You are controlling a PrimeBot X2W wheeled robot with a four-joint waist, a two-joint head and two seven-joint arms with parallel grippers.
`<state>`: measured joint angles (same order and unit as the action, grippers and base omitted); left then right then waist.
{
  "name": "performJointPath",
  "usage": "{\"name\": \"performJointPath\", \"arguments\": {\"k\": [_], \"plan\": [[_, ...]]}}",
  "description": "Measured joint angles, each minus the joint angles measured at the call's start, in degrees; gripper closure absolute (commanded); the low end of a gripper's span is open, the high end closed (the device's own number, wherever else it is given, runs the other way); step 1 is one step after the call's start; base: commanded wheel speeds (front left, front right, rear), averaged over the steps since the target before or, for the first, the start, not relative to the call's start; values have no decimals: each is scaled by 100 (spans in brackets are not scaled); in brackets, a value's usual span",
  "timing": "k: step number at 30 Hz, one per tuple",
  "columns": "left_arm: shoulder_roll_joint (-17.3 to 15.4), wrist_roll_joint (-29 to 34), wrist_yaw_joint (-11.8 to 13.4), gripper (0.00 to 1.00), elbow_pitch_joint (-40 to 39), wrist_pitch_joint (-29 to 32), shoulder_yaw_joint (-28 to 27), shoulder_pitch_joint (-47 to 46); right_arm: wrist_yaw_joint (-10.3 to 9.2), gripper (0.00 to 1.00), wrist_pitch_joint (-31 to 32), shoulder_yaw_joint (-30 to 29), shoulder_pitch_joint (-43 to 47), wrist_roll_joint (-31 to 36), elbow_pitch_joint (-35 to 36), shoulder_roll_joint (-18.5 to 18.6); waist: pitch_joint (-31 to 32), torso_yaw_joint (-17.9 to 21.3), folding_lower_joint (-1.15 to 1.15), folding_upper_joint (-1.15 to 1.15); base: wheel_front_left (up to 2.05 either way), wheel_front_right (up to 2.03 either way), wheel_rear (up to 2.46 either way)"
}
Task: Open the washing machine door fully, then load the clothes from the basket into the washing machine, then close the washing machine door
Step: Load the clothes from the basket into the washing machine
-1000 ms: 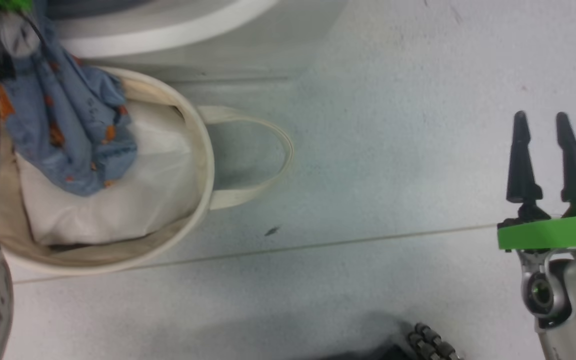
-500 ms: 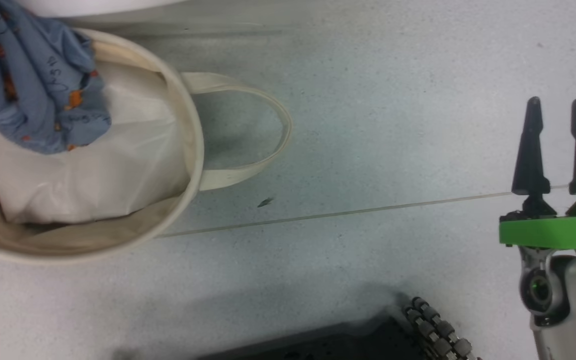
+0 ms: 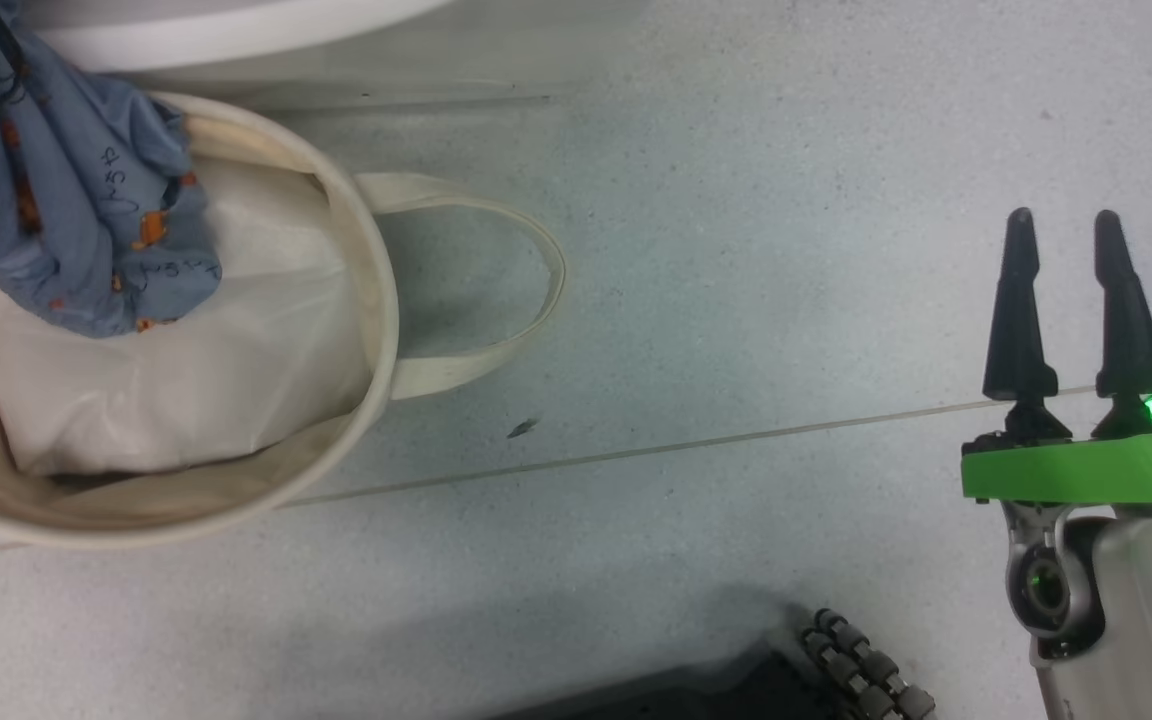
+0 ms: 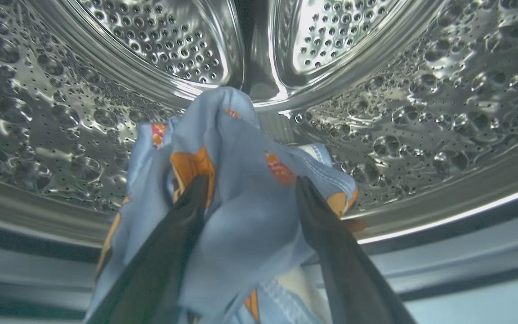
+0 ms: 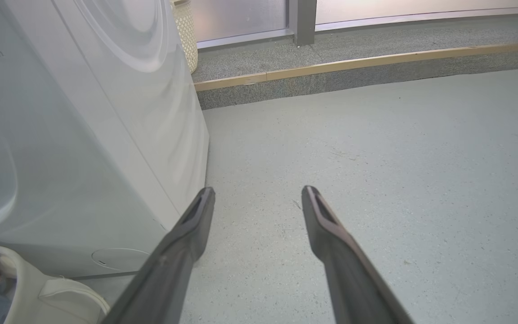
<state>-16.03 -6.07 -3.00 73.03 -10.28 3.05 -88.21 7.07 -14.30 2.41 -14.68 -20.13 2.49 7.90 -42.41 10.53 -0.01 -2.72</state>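
The clothes [image 4: 241,135] sit bunched between the parted fingers of the left pincer [image 4: 252,179], merely draped, not gripped, with the washing machine [image 4: 421,90] drum dead ahead and their tail trailing back over the basket [image 3: 381,300]; the right pincer [image 3: 1063,217] gapes empty.

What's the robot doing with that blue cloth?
It is loading laundry. The left gripper points into the steel drum of the washing machine with the blue printed garment bunched between its fingers; its tail hangs over the cream basket. Those fingers are wide open, not gripping it. The right gripper hangs open above the floor, idle.
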Motion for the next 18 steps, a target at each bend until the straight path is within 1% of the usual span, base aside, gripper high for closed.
{"name": "performJointPath", "arguments": {"k": [5, 7, 12, 14, 18], "plan": [[1, 34, -66, 0, 148, 256, 83, 7, 0, 0, 0, 99, -23, -20, -124, -5, 139, 48, 0, 0, 0, 0, 0], [0, 34, -108, 0, 148, 291, 104, 7, 0, 0, 0, 141, -29, -45, -185, -5, 210, 68, 0, 0, 0, 0, 0], [5, 23, -120, 0, 174, 344, 167, 47, 0, 0, 0, 254, -52, -107, -311, -5, 383, 88, 0, 0, 0, 0, 0], [42, -57, -208, 0, 176, 229, 166, 113, 0, 0, 0, 259, -71, -116, -383, -4, 441, 61, 0, 0, 0, 0, 0], [174, -168, -271, 0, 179, -218, 168, 446, 0, 0, 0, 356, -193, -183, -501, -5, 596, -33, 1, 0, 0, 0, 0]]}}
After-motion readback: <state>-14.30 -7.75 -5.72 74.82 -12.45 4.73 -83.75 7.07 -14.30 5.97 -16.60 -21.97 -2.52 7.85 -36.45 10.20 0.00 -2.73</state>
